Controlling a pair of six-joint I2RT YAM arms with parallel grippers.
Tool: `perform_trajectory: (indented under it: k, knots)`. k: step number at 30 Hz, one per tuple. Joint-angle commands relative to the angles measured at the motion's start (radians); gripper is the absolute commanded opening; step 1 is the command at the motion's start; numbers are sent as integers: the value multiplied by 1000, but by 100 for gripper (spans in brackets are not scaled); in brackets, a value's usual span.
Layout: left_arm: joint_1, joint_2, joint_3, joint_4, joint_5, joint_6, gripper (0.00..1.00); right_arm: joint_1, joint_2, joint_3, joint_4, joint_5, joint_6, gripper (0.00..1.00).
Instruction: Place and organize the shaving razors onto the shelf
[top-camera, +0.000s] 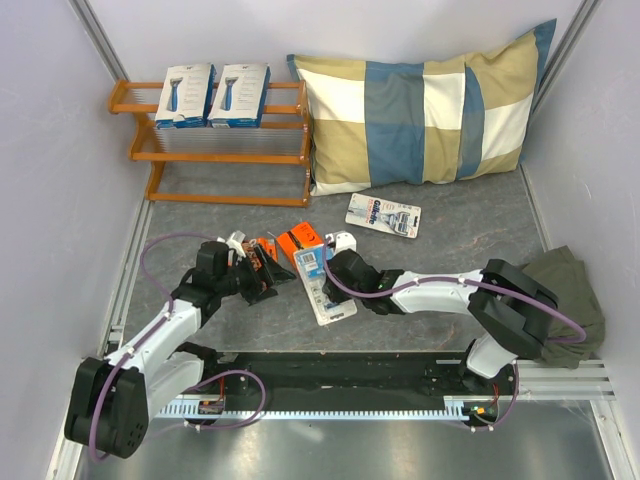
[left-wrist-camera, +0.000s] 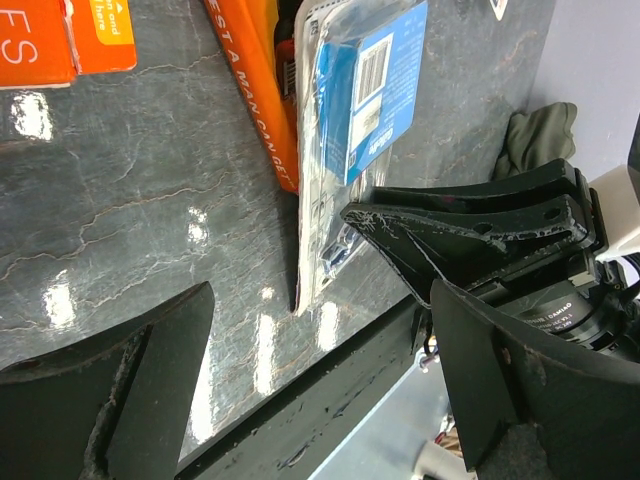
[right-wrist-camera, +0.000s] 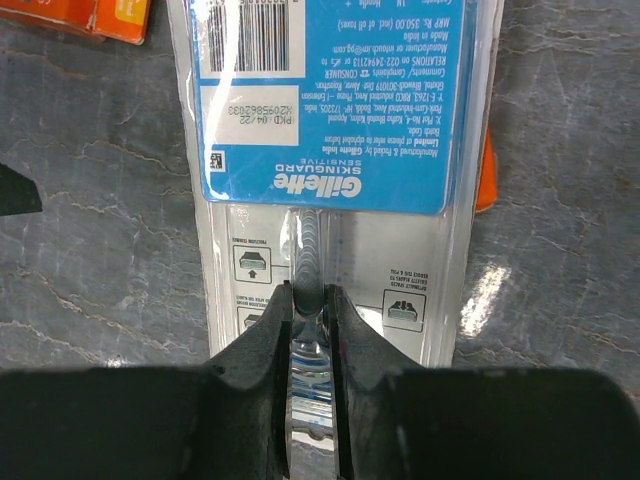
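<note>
Blister pack (right-wrist-camera: 330, 150): flat clear plastic, prob. glossy.

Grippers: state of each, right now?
Left gripper: open, holding nothing.
Right gripper: closed on the clear blue-carded blister razor pack.

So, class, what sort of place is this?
Likely a robot lab test booth, not a real shop: plain panel walls, left arm and right arm bolted at the table edge, and a small shelf holding boxed razors.

pillow (top-camera: 425, 110) crowding shelf (top-camera: 225, 157) right end, front open
</note>
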Motion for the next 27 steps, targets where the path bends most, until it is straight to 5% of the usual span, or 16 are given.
perform_trajectory:
  k: [1, 17, 27]
  knots:
    - [-3, -35, 1, 35, 9, 46, 96, -7, -22, -6, -114, 117, 5, 0]
    - [-67, -67, 80, 32, -36, 58, 95, -7, -462, -165, -37, 289, 236, 0]
    - [-377, -65, 114, 204, -245, 71, 86, -12, -649, -265, -34, 369, 430, 0]
